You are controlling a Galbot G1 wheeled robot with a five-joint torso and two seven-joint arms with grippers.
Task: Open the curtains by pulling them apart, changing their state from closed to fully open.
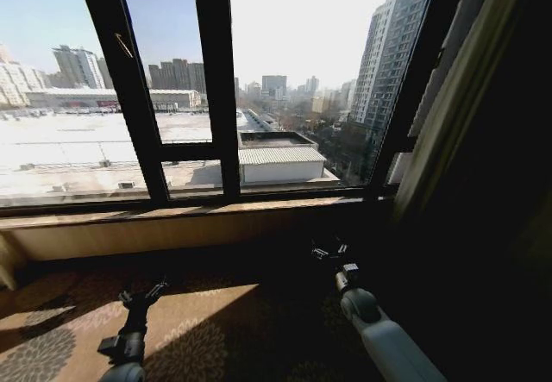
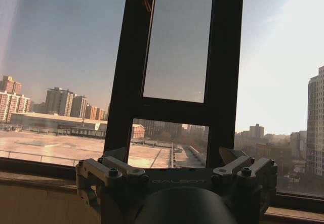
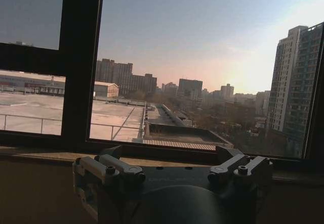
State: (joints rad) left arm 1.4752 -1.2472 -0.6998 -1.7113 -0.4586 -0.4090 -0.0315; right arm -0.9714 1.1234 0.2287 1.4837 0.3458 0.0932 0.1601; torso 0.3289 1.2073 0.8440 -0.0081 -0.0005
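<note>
Patterned carpet (image 1: 198,330), wooden sill (image 1: 172,214), curtain (image 1: 448,115) bunched at right. "GALBOT" on left gripper (image 2: 174,166); both jaws apart, right gripper (image 3: 172,166) empty.

A black metal window frame (image 1: 216,80) with thick upright bars is standing at the far side, splitting the glass into panes. Below it, a long wooden windowsill (image 1: 172,214) is running from left to right. A brown patterned carpet (image 1: 198,330) with pale floral shapes is lying nearest, sunlight falling across its left part. Beyond the glass, a tall grey apartment tower (image 1: 388,63) is rising on the right.
</note>
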